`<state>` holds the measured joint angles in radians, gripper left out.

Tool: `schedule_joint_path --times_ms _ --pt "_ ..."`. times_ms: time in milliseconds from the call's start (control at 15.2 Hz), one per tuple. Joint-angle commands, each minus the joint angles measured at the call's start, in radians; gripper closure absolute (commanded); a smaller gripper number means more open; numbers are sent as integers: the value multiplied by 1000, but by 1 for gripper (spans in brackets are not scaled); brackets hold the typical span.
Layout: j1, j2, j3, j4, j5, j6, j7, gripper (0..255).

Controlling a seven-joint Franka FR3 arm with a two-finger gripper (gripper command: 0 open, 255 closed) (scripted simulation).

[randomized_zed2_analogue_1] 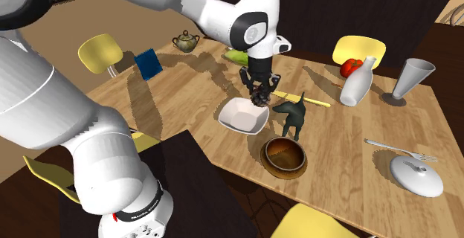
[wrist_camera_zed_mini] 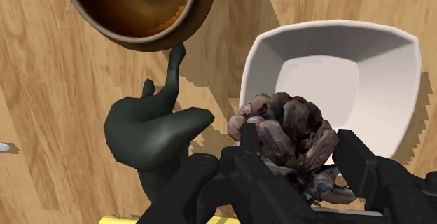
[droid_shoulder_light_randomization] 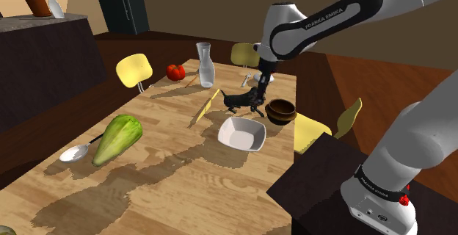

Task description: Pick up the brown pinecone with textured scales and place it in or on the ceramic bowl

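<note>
Gripper (wrist_camera_zed_mini: 297, 149), fingers closed round brown pinecone (wrist_camera_zed_mini: 283, 121); wrist view shows its scales, second exterior view shows white bowl (randomized_zed2_analogue_1: 230, 114) just below it.

Fairly bright, warm light — dark, jagged-edged shadows of arm (droid_shoulder_light_randomization: 323, 20) & nearby objs spread over the table (droid_shoulder_light_randomization: 242, 193).

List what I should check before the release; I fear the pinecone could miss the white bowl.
1. Grip: the gripper is shut on the pinecone: ok.
2. Inside of the white bowl is free: ok.
3. Pinecone centred over the bowl: not ok, it hangs near one corner of the rim.
4. Pinecone apart from the dark dog figurine: ok.
5. Height above the bowl: cannot tell.
</note>
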<state>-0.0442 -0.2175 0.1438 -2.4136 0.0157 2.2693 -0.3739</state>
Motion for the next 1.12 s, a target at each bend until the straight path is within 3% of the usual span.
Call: schedule_joint_path --times_ms 0,792,1056 --pt "-21 -32 -34 -29 1 -2 -57 255" --pt "-157 -42 -250 -27 -37 -13 -382 255" --pt "-156 -12 -252 -56 -34 45 -384 255"
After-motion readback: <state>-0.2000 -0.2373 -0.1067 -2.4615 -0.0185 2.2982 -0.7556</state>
